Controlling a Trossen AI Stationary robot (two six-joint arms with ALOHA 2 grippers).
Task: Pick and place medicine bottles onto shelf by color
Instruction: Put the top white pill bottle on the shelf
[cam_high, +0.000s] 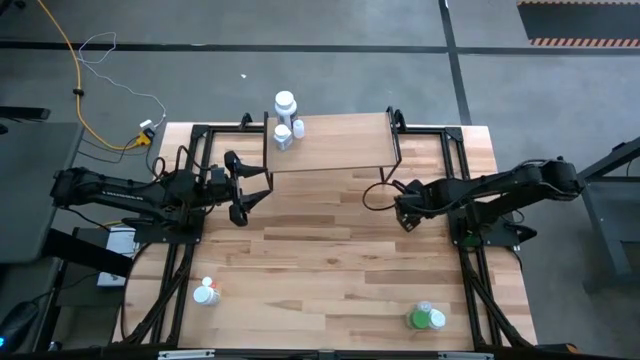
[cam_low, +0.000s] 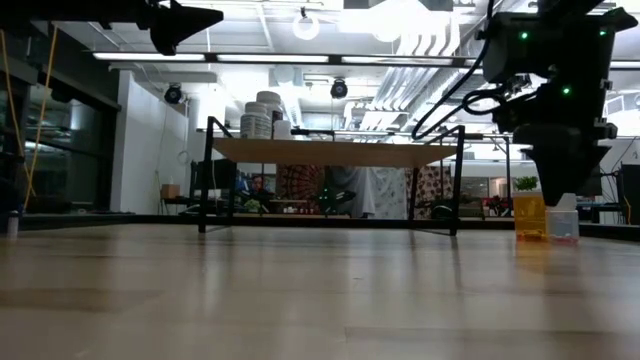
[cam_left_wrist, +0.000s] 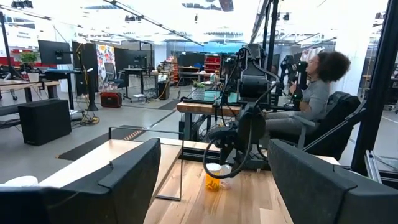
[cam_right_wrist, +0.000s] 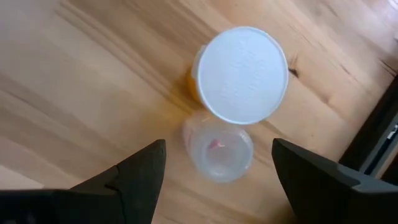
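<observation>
Right now your right gripper (cam_high: 405, 216) hangs just in front of the shelf (cam_high: 330, 140), near its right legs, with its fingers (cam_right_wrist: 140, 171) spread wide above an orange bottle (cam_right_wrist: 239, 73) with a white cap and a smaller clear-looking bottle (cam_right_wrist: 217, 152) touching or just beside it on the table (cam_high: 330, 270). Neither finger touches either bottle, so that gripper holds nothing. From the low view you see the same orange bottle (cam_low: 530, 215) and its pale neighbour (cam_low: 563, 222) standing upright under the arm. Your left gripper (cam_high: 240, 190) waits near the shelf's left front leg, raised off the table, jaws parted and empty. Up on the shelf's left end stand two white bottles (cam_high: 284, 135) close together, with a taller white bottle (cam_high: 285, 103) just behind them at the far edge. A white bottle with a red top (cam_high: 206, 293) sits near the table's front left, and a green bottle (cam_high: 421, 318) with another pale cap (cam_high: 437, 320) beside it sits at the front right. A seated person (cam_left_wrist: 314, 93) shows beyond the table.
</observation>
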